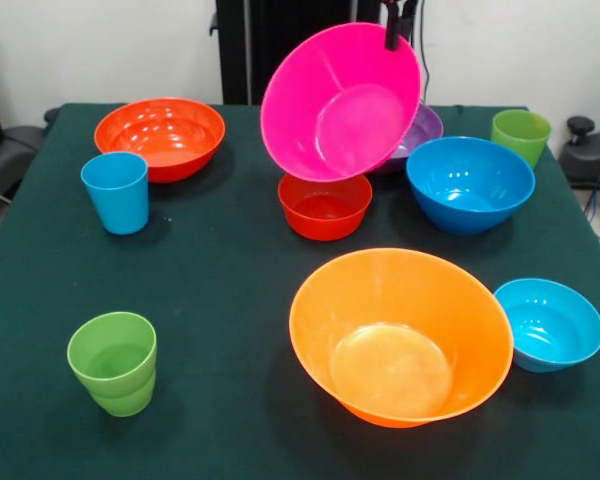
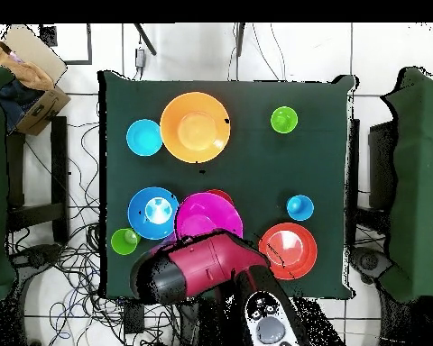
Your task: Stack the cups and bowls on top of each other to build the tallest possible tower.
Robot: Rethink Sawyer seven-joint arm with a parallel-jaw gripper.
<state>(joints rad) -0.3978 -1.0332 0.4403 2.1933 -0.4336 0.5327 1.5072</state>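
My gripper [image 1: 397, 30] comes in at the top edge and is shut on the upper rim of the large pink bowl [image 1: 340, 100]. The bowl hangs tilted, its opening towards the front camera, over the small red-orange bowl [image 1: 325, 207]; I cannot tell whether they touch. The purple bowl [image 1: 423, 130] is mostly hidden behind the pink one. The blue bowl [image 1: 470, 185] stands to its right. The large orange bowl [image 1: 400, 335] and the small blue bowl [image 1: 550, 323] sit at the front. In the overhead view the pink bowl [image 2: 208, 216] shows beside my arm [image 2: 202, 266].
The medium red-orange bowl [image 1: 160, 135] stands at the back left with the sky blue cup [image 1: 116, 192] in front of it. One lime green cup [image 1: 113, 362] is at the front left, the other [image 1: 521, 135] at the back right. These four stand on the green tablecloth [image 1: 230, 300].
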